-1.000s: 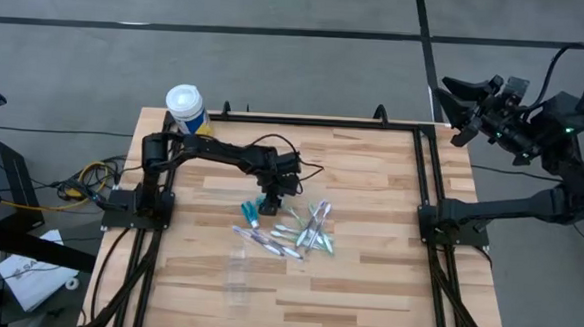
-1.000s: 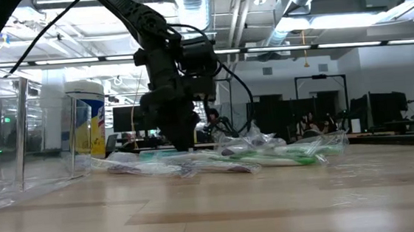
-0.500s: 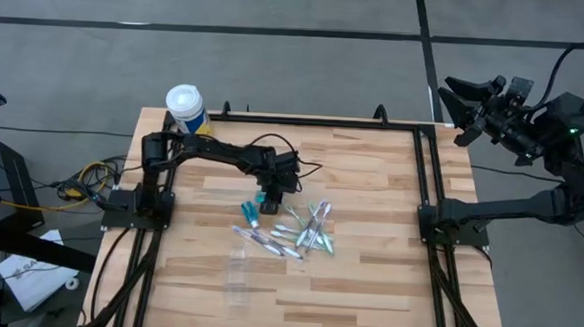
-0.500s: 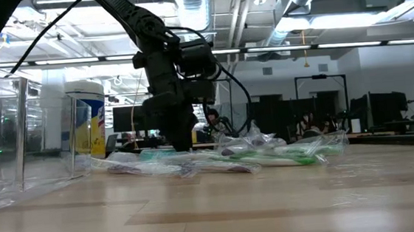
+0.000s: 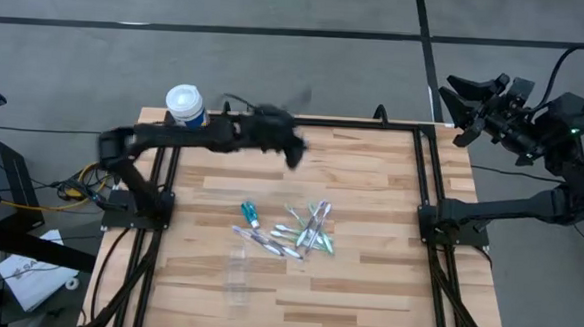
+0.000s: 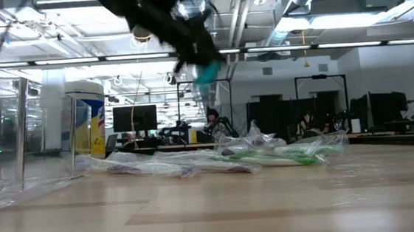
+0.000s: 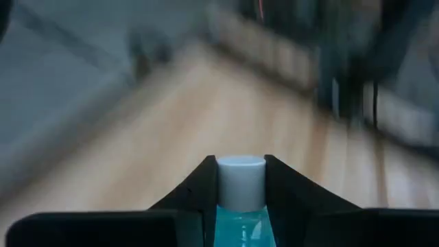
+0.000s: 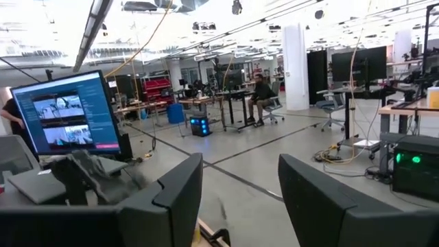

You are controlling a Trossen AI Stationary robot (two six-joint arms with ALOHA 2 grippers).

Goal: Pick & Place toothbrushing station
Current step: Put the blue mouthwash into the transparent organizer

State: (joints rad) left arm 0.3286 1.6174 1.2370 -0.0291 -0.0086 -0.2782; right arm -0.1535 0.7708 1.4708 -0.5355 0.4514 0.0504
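My left gripper (image 5: pixel 293 152) is high above the table's far edge, blurred, shut on a small teal tube with a white cap (image 7: pixel 240 206). The tube also shows in the low view (image 6: pixel 207 73). Wrapped green, purple and white toothbrushes (image 5: pixel 304 229) lie in a pile at the table's middle, and another teal tube (image 5: pixel 251 214) lies flat beside them. The see-through holder (image 5: pixel 236 276) stands on the table nearer the front edge. It also shows in the low view (image 6: pixel 16 138). My right gripper (image 5: pixel 462 107) is open in the air beyond the table's far right corner. My left gripper pinches the teal tube between its two fingers, on the two sides of the white cap (image 7: pixel 240 180). The cap end is about level with the fingertips (image 7: pixel 199 189). The tube is lifted clear of the table.
A big white-lidded canister with a yellow label (image 5: pixel 185 106) stands at the table's far left corner. Black frame rails (image 5: pixel 426 191) run along the table's left and right sides. Bare wood (image 5: pixel 366 288) lies at the front right.
My left gripper has risen fast from beside the toothbrush pile and swung toward the table's far edge, carrying one teal tube clear of the table. The other teal tube and the toothbrushes have stayed where they were.
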